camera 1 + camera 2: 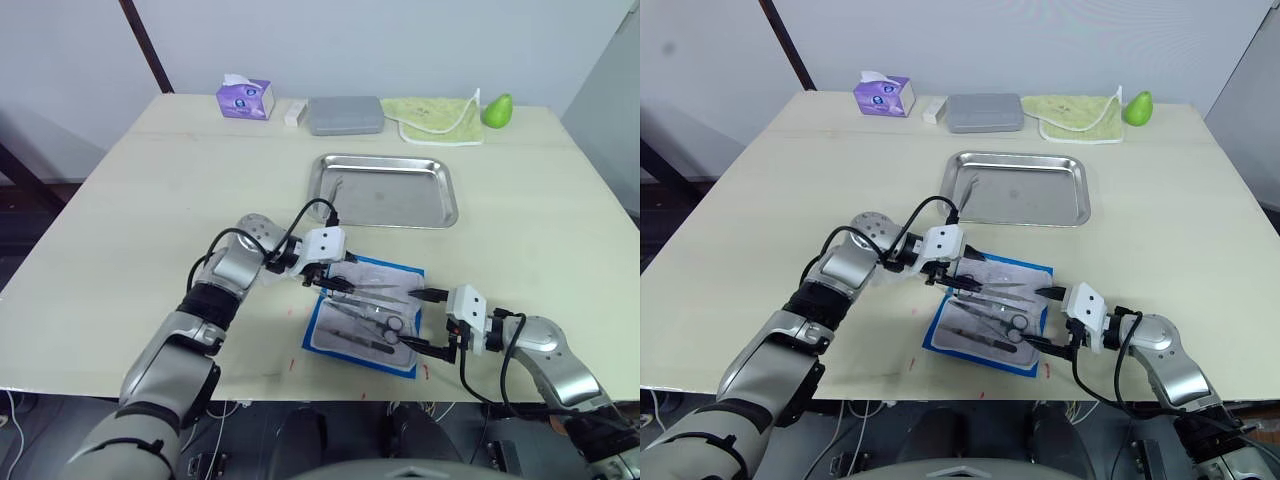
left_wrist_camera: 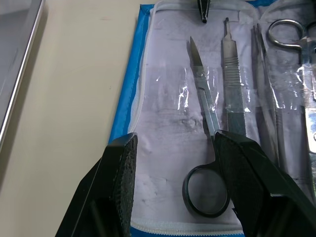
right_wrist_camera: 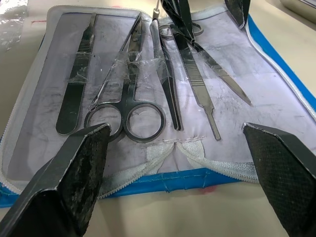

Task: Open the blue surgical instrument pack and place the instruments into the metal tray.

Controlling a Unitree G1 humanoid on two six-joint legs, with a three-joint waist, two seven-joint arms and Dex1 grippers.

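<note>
On the opened blue surgical instrument pack [image 3: 163, 185] lie several instruments [image 3: 129, 106], flanked by two open grippers.

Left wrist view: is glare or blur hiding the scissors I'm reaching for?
Left wrist view: the black-handled scissors are sharp; glints come only from the clear retaining strips across the blades, and the left gripper fingers frame the handle, slightly soft. Right wrist view: the same strips shine over the ring-handled scissors, outlines readable.

Pale wooden table [image 1: 150, 200], white wall [image 1: 400, 40]
</note>
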